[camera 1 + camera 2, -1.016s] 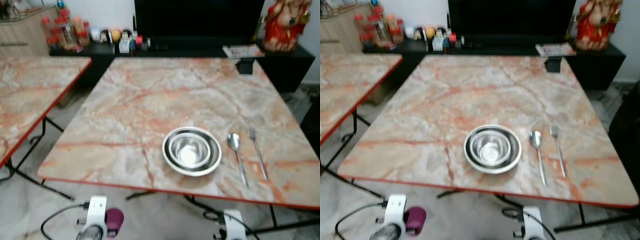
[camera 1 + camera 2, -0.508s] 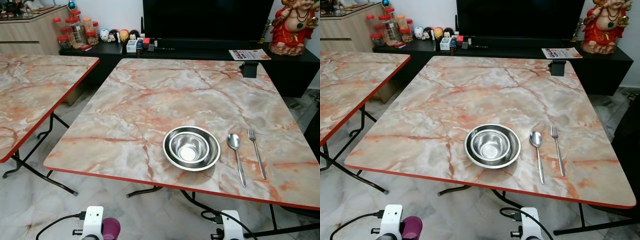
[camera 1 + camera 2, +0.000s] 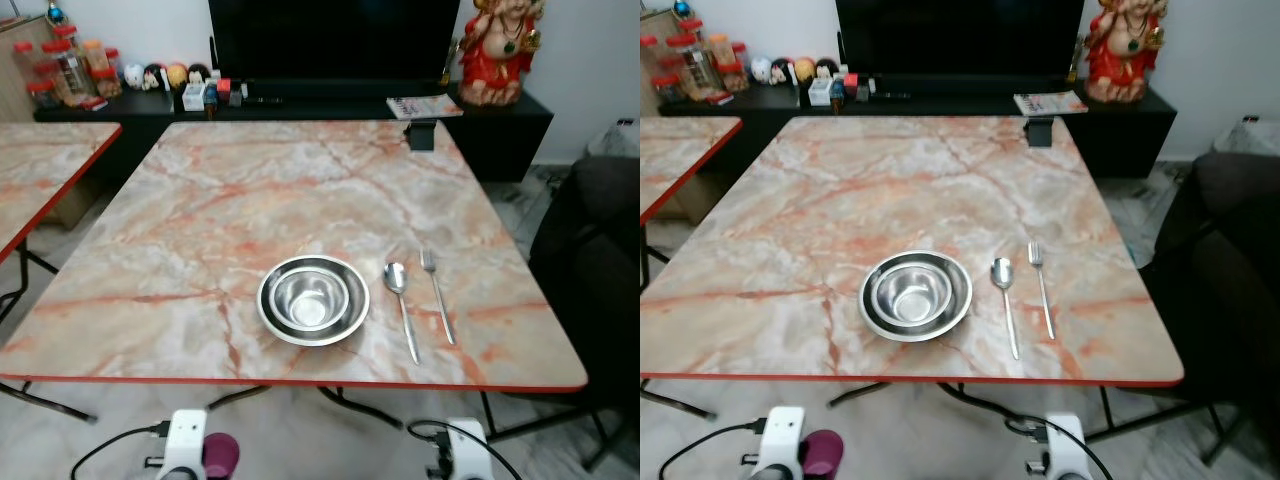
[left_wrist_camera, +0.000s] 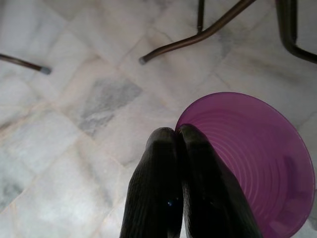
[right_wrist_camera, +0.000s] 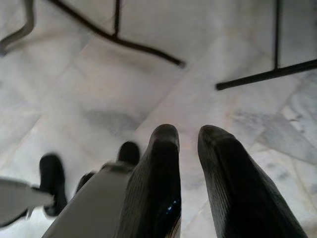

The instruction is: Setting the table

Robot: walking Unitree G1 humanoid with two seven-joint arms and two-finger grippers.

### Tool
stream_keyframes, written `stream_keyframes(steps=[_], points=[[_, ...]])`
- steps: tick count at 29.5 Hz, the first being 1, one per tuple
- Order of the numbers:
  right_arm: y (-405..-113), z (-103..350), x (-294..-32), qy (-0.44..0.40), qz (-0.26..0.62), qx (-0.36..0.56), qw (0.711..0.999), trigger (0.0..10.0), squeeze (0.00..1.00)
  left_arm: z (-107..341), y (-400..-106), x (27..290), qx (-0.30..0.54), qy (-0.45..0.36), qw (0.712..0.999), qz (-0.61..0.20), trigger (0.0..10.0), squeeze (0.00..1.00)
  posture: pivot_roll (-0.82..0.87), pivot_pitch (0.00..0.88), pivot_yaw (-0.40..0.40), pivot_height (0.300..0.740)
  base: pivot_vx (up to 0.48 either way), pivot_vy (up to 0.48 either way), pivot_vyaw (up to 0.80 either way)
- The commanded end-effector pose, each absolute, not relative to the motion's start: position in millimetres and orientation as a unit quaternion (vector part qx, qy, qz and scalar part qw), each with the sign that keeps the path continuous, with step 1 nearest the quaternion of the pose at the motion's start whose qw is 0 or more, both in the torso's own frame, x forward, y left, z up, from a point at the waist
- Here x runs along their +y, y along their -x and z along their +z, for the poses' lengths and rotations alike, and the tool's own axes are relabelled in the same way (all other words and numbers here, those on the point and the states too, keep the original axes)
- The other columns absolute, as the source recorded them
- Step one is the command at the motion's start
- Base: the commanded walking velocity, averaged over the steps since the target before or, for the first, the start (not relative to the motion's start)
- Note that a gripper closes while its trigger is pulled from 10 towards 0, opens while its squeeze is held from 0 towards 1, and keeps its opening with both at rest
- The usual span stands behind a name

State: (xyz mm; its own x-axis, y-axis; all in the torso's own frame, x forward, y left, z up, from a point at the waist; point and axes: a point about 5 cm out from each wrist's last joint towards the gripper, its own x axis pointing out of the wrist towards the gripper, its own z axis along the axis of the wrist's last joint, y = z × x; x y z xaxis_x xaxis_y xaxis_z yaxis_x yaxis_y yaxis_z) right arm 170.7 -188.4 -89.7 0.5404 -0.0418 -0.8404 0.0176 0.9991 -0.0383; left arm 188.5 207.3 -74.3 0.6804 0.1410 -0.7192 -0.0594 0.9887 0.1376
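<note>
I have the marble-patterned worktop (image 3: 250,200) square in front of me, its red near edge just ahead of my arms. A second worktop (image 3: 40,170) of the same pattern stands off to my left, and a dark sofa (image 3: 600,270) sits to my right. Beyond the far edge runs a black sideboard (image 3: 500,120) with a television, jars, small toys, a magazine and a red figurine (image 3: 497,45).

Near the front edge, a steel bowl (image 3: 313,299) rests nested inside a wider steel dish. Just beside it on the right lies a spoon (image 3: 402,308), and next to that a fork (image 3: 437,292), both pointing away from me and roughly parallel, apart from each other and from the bowl.

My left gripper (image 4: 179,136) hangs low over the tiled floor, below the worktop edge. Its jaws are pinched tight on the rim of a purple cup (image 4: 252,158), one finger inside the wall and one outside, with the cup's mouth facing the wrist camera. From the head views, the cup shows as a purple patch beside my left wrist.

My right gripper (image 5: 188,136) hangs idle over the floor, jaws narrowly parted and holding nothing.

As I judge it, the place setting is mostly laid: bowl, spoon and fork are down. What is left is the cup, which I need to lift above the edge and stand on the worktop, probably near the setting.
</note>
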Motion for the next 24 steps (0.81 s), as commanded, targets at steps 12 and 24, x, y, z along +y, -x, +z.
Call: stream_keyframes(steps=[12,24], points=[[-172,-89,-190,0.018,-0.011,0.483,0.875,10.0,0.00,-77,-159,243,0.397,-0.082,0.893,0.196,10.0,0.00,-0.02,0.000,-0.018,0.740,0.000,0.000,0.00],[-174,-89,-188,0.036,0.012,0.491,0.870,10.0,0.00,33,-163,365,0.134,-0.249,0.783,0.554,10.0,0.00,0.03,0.000,-0.048,0.740,0.000,0.000,0.00]])
